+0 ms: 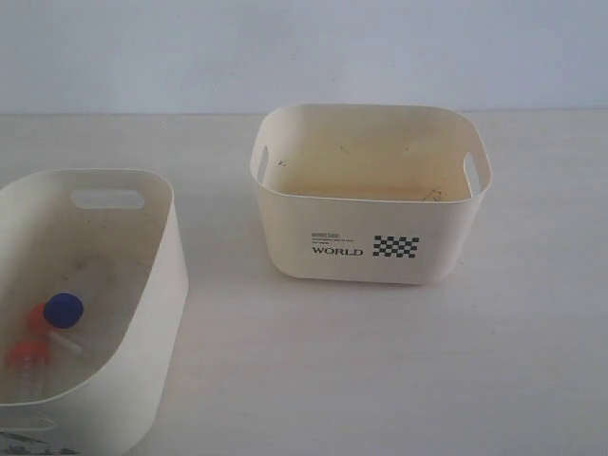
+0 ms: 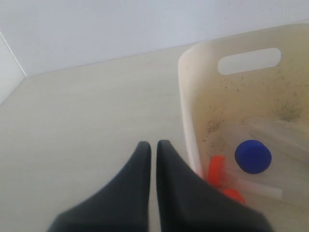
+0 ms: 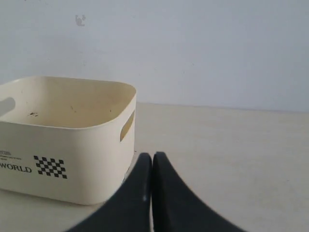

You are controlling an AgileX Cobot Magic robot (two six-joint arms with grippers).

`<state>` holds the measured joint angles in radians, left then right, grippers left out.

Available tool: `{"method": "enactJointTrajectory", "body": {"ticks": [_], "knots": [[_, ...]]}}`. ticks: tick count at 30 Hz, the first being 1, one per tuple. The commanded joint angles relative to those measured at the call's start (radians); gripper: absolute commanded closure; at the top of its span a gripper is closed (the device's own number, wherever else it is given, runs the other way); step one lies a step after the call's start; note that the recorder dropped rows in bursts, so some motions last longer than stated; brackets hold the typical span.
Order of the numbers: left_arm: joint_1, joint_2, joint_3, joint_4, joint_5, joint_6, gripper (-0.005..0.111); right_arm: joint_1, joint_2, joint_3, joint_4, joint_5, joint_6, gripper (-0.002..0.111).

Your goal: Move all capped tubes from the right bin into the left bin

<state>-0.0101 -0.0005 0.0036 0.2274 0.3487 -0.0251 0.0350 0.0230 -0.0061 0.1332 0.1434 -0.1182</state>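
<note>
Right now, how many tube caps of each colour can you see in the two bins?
Blue caps: 1
Orange-red caps: 2
Total: 3, all in the left bin; none shows in the right bin.

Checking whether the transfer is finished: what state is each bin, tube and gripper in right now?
right bin: upright, no tubes visible inside, near floor hidden.
left bin: upright, holding the tubes.
blue-capped tube: capped, inside left bin.
orange-capped tubes: capped, inside left bin.
left gripper: shut, empty, outside left bin.
right gripper: shut, empty, beside right bin.
</note>
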Motion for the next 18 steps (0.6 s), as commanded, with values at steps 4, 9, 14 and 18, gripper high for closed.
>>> {"method": "enactJointTrajectory", "body": {"ticks": [4,9,14,18], "knots": [[0.000,0.000,-0.004,0.001,-0.005,-0.010,0.102,-0.006,-0.023,0.006,-0.006,0.157,0.003,0.109],[0.000,0.000,-0.004,0.001,-0.005,-0.010,0.102,-0.029,-0.023,0.006,-0.005,0.188,0.013,0.109],[0.000,0.000,-0.004,0.001,-0.007,-0.010,0.102,-0.055,-0.023,0.006,-0.005,0.188,0.048,0.109],[0.000,0.000,-0.004,0.001,-0.007,-0.010,0.102,-0.055,-0.023,0.006,-0.005,0.188,0.048,0.109]]}}
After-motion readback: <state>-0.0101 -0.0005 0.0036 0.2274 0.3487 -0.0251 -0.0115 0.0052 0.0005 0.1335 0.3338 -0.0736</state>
